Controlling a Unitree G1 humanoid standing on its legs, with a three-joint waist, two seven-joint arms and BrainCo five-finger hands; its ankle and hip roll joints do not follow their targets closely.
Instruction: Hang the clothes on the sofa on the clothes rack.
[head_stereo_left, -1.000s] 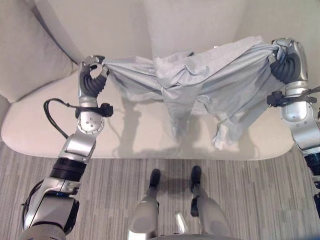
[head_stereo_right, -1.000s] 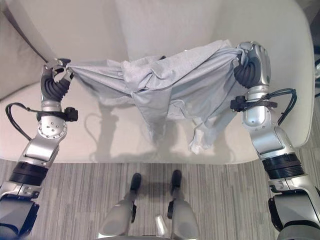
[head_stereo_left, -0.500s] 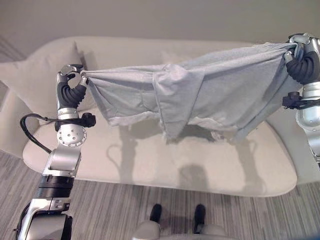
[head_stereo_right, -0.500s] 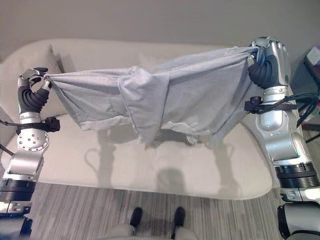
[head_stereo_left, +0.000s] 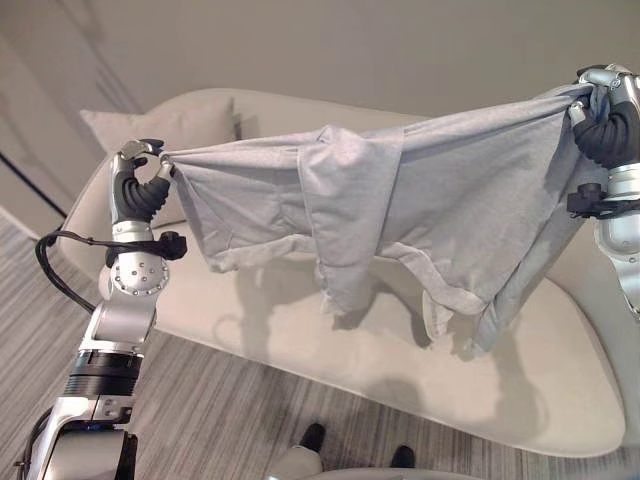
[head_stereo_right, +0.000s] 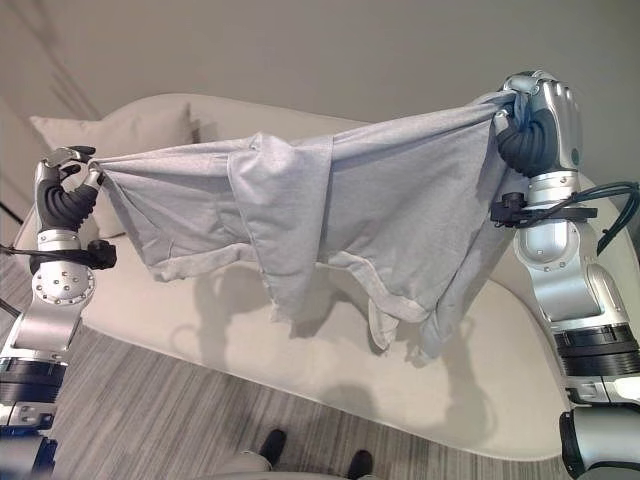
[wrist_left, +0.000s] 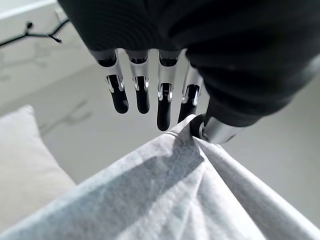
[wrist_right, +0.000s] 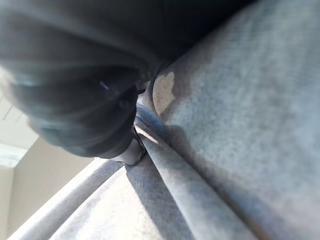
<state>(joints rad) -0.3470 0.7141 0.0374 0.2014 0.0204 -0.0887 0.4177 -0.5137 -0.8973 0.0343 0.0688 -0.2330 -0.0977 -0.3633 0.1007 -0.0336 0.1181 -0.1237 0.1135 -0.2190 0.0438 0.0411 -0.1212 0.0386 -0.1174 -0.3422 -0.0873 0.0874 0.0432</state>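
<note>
2 hands hold 1 grey shirt (head_stereo_left: 400, 210) stretched in the air above the sofa (head_stereo_left: 560, 400). The left hand (head_stereo_left: 135, 180) pinches 1 corner of the cloth between its thumb and curled fingers; its wrist view shows the thumb pressed on a gathered point of fabric beside the dark fingertips (wrist_left: 165, 117). The right hand (head_stereo_right: 535, 120) is closed round the opposite end, with cloth bunched inside its fist, and it sits higher than the left, so the top edge slopes up toward the robot's right.

The shirt hangs clear of the seat cushion, spread wide between the hands, with a folded flap drooping near the middle and the sleeves and hem dangling below toward the right. A pale pillow (head_stereo_left: 160, 125) rests on the sofa behind the left hand.

As for progress, the pick-up looks done: the garment is off the sofa and opened out. What remains, judging from the task, is the larger part: carrying the shirt to the clothes rack and draping or hooking it there. No other clothes are seen on the visible part of the sofa.
</note>
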